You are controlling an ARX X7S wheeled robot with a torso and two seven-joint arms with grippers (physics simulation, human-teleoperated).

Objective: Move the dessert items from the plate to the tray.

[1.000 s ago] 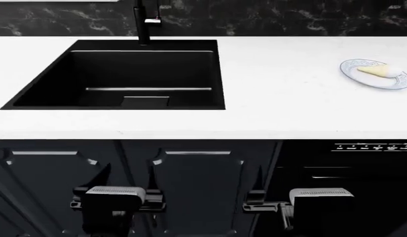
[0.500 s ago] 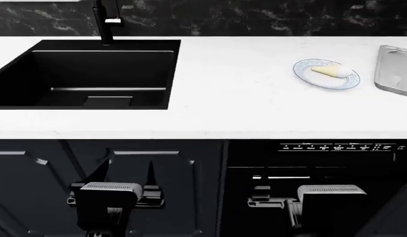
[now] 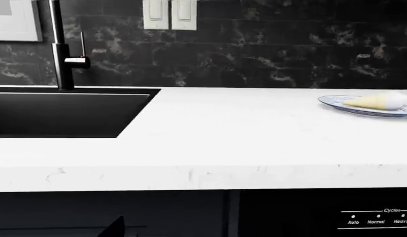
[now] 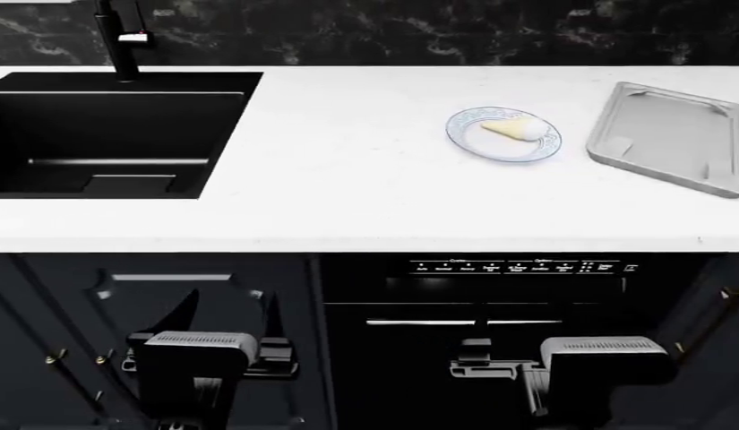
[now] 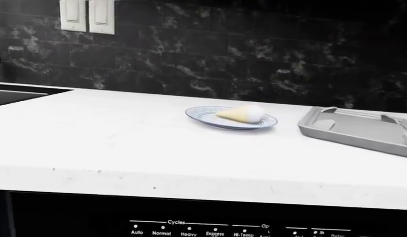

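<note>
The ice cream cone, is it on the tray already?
No, the ice cream cone lies on the plate, and the tray sits apart beside it with nothing on it.

Both grippers, left (image 4: 201,372) and right (image 4: 548,372), hang below the counter (image 4: 345,179) edge, against the cabinet fronts, so the counter's lip stands between them and the top. Up and ahead of the right gripper lies the plate (image 4: 503,134) bearing the cone (image 4: 514,131), with the tray (image 4: 674,134) near it on the outer side and a bare strip between. Ahead of the left gripper the sink (image 4: 107,134) opens, the faucet (image 4: 121,40) upright behind it.
</note>
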